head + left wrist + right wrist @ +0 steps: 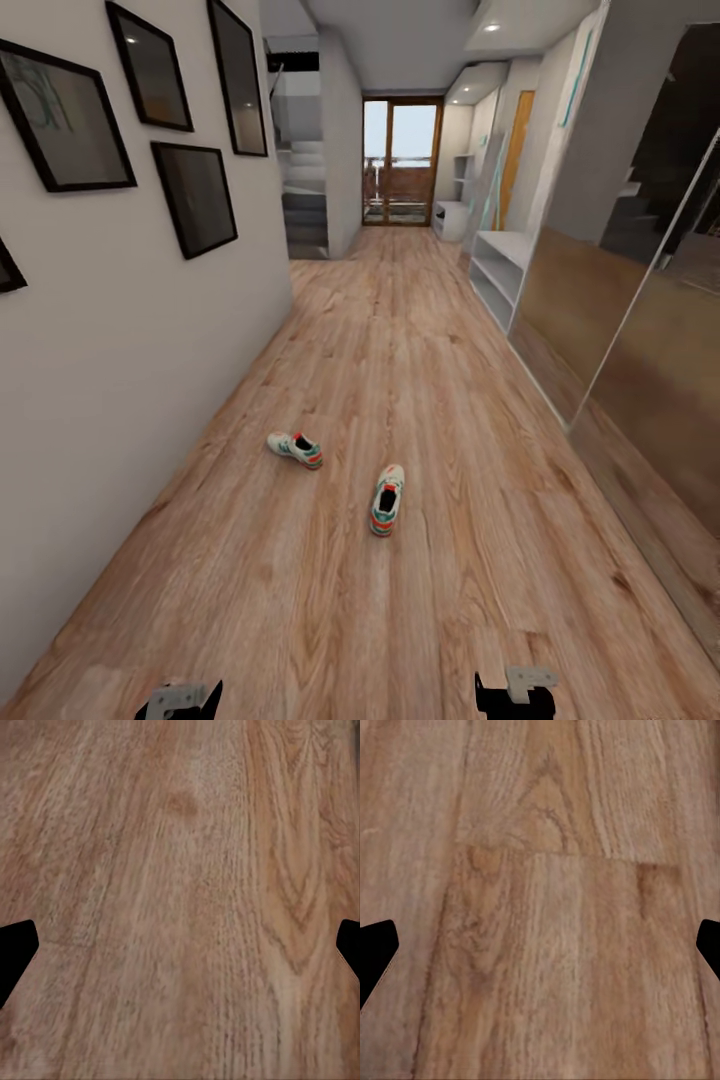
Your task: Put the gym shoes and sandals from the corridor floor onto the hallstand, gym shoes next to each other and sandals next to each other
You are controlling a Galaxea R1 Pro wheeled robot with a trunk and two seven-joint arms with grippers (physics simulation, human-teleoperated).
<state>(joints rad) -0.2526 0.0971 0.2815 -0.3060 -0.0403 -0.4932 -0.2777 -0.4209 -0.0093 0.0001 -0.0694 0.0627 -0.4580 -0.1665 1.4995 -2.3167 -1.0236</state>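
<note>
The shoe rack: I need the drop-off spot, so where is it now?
In the head view the shoe rack stands against the right-hand wall, farther down the corridor than the two gym shoes, beside the mirrored panels.

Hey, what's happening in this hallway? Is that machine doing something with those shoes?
Nothing is being handled yet. Two gym shoes lie apart on the corridor floor: one nearer the picture wall, the other closer to the middle. The pale shoe rack stands farther down the corridor on the right. The robot faces them from a little way back, with its left gripper and right gripper held low over bare planks, jaws wide apart and holding nothing.
</note>
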